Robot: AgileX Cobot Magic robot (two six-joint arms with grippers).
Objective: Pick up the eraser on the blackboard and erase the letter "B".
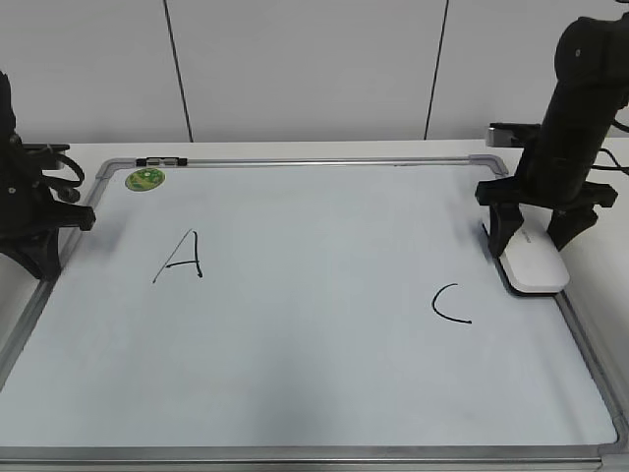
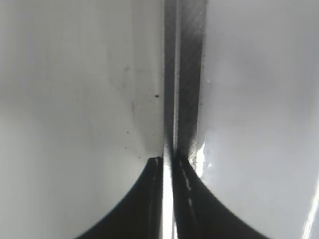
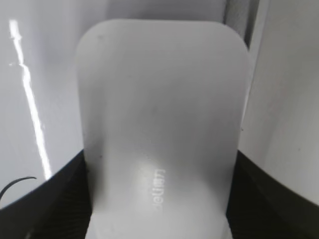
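Note:
The white eraser [image 1: 536,267] lies flat at the right edge of the blackboard [image 1: 314,374], beside the black "C" [image 1: 449,304]. My right gripper [image 1: 536,239] stands over its far end, one finger against each long side. In the right wrist view the eraser [image 3: 159,99] fills the gap between the fingers of that gripper [image 3: 159,199]. No letter "B" shows; the board between the "A" [image 1: 181,257] and the "C" is bare. My left gripper [image 1: 41,258] is shut and empty at the board's left frame [image 2: 184,74], as the left wrist view of the gripper [image 2: 168,164] shows.
A green round sticker [image 1: 144,179] sits in the board's far left corner. A small dark clip [image 1: 162,159] sits on the far frame. The white tabletop [image 1: 600,246] runs past the right frame. A white panelled wall stands behind.

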